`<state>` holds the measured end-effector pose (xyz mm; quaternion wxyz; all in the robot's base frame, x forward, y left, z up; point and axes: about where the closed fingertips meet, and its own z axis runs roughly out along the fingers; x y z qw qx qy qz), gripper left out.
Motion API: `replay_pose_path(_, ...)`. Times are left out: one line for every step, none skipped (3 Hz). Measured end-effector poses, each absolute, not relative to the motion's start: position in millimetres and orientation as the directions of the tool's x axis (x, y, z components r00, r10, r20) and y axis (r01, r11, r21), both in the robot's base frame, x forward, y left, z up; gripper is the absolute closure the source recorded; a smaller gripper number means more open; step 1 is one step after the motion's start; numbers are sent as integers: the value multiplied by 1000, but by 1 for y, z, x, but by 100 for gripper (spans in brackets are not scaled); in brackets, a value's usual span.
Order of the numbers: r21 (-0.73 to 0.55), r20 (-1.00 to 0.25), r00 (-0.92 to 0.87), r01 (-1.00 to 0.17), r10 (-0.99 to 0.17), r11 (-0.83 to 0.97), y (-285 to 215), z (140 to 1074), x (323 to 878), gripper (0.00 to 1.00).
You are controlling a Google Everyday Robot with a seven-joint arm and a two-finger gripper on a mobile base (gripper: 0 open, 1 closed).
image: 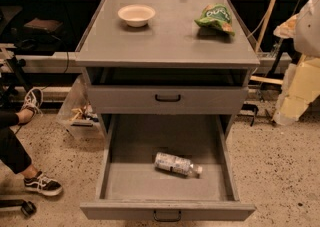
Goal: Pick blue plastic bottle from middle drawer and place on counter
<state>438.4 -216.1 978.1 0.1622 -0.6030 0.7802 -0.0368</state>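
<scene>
Your tool (pixel 296 93) hangs at the right edge of view, beside the cabinet and above the open middle drawer (pixel 106 163); it stands fully open. The blue plastic bottle (pixel 175 164) lies below it and to the left, on the drawer floor toward the front, with its long axis nearly left-right (cap end to the right). Above the bottle the way is open, though the upper drawer front (pixel 167 99) overhangs the back. On the counter surface (pixel 165 41), bare room lies between the white bowl (pixel 136 15) and the green snack bag (pixel 215 18).
</scene>
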Motion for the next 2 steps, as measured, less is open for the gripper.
replay_pose_path(-253,-209,-220,-929,-953,270,-216,978,438,0)
replay_pose_path(-230,-248,-219,-933,-944,276,-207,949,452,0)
